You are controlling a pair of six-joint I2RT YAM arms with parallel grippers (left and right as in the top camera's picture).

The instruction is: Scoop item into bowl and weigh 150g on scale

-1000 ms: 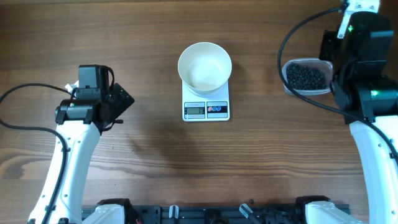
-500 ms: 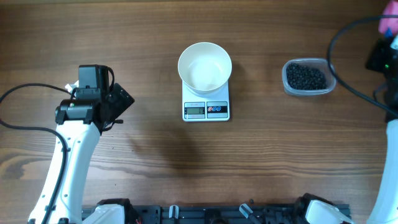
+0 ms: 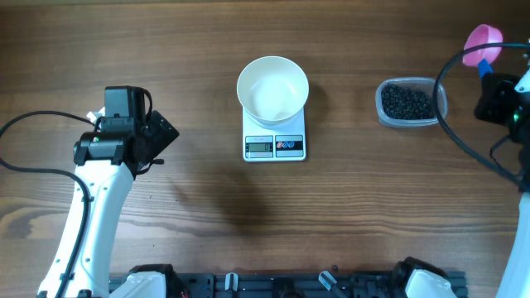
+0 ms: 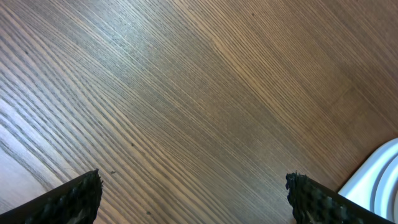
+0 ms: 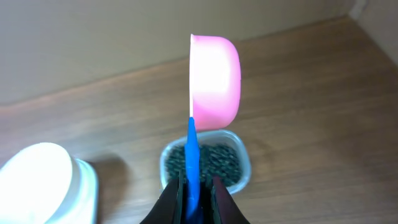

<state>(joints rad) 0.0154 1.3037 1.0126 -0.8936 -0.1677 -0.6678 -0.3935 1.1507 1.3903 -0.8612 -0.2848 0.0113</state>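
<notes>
Bowl (image 3: 272,87) sits on scale (image 3: 274,136). Beads (image 3: 406,102) in tub (image 3: 414,123) right of scale. Right claw (image 5: 194,193) clamps pink scoop (image 5: 215,81), farther right. Left claw (image 4: 193,199) wide, left of scale.

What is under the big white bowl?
The white kitchen scale sits under the white bowl. Its front edge sticks out, showing the grey display and two small buttons. The rest of its top is covered by the bowl.
</notes>
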